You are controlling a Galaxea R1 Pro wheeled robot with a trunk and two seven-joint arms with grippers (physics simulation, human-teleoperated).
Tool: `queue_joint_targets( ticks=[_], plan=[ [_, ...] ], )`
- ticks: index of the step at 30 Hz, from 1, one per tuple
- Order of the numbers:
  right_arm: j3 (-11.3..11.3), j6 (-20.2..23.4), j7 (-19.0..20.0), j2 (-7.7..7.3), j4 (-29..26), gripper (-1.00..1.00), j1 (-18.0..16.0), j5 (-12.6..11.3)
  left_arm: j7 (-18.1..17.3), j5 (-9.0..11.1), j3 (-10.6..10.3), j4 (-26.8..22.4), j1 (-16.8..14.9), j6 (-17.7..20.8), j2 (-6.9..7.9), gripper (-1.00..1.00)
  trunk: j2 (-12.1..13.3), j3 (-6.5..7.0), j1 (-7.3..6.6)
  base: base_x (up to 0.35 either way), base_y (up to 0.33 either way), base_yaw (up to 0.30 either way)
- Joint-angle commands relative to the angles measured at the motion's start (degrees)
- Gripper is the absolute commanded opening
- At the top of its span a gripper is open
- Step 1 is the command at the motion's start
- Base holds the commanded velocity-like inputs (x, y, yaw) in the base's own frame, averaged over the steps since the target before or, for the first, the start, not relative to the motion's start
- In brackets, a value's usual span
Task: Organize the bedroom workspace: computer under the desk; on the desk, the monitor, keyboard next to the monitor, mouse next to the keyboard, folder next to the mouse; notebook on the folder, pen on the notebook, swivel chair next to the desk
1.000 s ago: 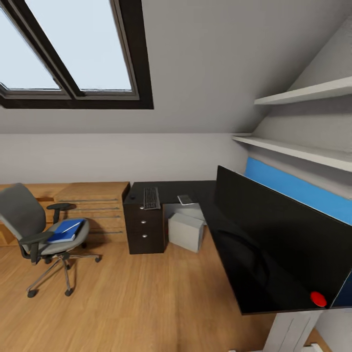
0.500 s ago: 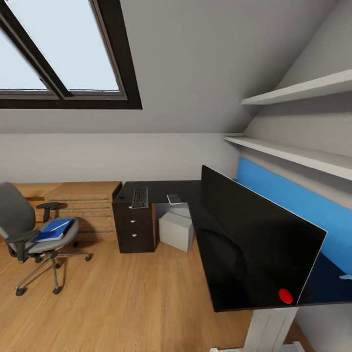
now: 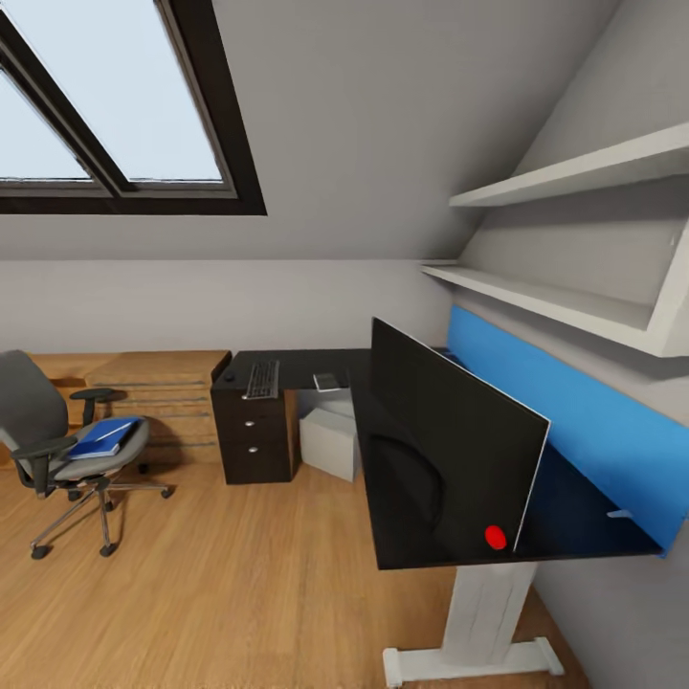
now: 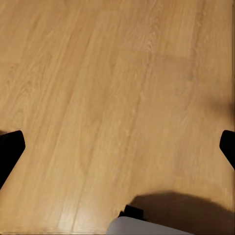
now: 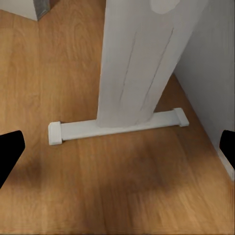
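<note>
The folder (image 3: pixel 100 438) is lying flat on the seat of the swivel chair (image 3: pixel 57 450), at the lower left of the head view, so that transfer is judged not yet done. The chair is standing well apart from the desk (image 3: pixel 316 368), beside a light wooden drawer chest (image 3: pixel 163 397). On the desk's far wing, centre of the frame, the keyboard (image 3: pixel 262 379) is resting above the black drawer unit, with a small flat grey item (image 3: pixel 326 382) near it; what that item is cannot be told. The computer (image 3: pixel 330 443) is sitting on the floor under the desk, as required. The monitor (image 3: pixel 450 450) is standing on the near wing, at the right centre of the frame, in front of the blue back panel (image 3: pixel 565 421), with a red dot (image 3: pixel 495 537) at its lower corner.

The left gripper (image 4: pixel 117 152) is hanging over bare plank floor (image 4: pixel 98 73), its dark fingertips showing at opposite edges of its wrist view: spread wide, carrying nothing. The right gripper (image 5: pixel 117 152) is likewise spread wide and unloaded, pointing at the desk's white leg (image 5: pixel 137 63) and its foot bar. Judgement: the arms are being carried low and idle because the robot is on its way, with no grasp in hand.
</note>
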Motion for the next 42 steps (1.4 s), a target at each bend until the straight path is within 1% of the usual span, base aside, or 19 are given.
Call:
queue_joint_targets(
  ticks=[1, 9, 13, 23, 42],
  plan=[
    [0.5, -0.2, 0.0, 0.01, 0.1, 1.0, -0.1, -0.5, 0.6, -0.1, -0.4, -0.2, -0.1, -0.2, 0.01, 1.0, -0.1, -0.09, -0.01, -0.265, -0.226, 0.0],
    [0.5, -0.1, 0.2, 0.1, 0.1, 1.0, -0.1, -0.5, 0.6, -0.1, -0.4, -0.2, -0.1, -0.3, 0.01, 1.0, -0.1, -0.09, -0.01, -0.246, -0.249, 0.0],
    [0.6, -0.1, 0.2, 0.22, 0.1, 1.0, -0.1, -0.5, 0.6, -0.1, -0.4, -0.2, -0.1, -0.3, 0.01, 1.0, -0.1, -0.09, -0.01, -0.132, -0.307, 0.0],
    [0.7, -0.2, 0.2, 0.56, 0.1, 1.0, -0.1, -0.5, 0.2, 0.0, -0.4, -0.2, -0.1, -0.3, 0.1, 1.0, -0.1, -0.09, -0.01, -0.006, -0.143, 0.0],
    [0.7, -0.1, 0.2, 0.63, 0.1, 1.0, -0.1, -0.5, 0.2, 0.0, -0.4, -0.2, -0.1, -0.3, 0.12, 1.0, -0.1, -0.09, -0.01, 0.0, -0.276, 0.0]
  ],
)
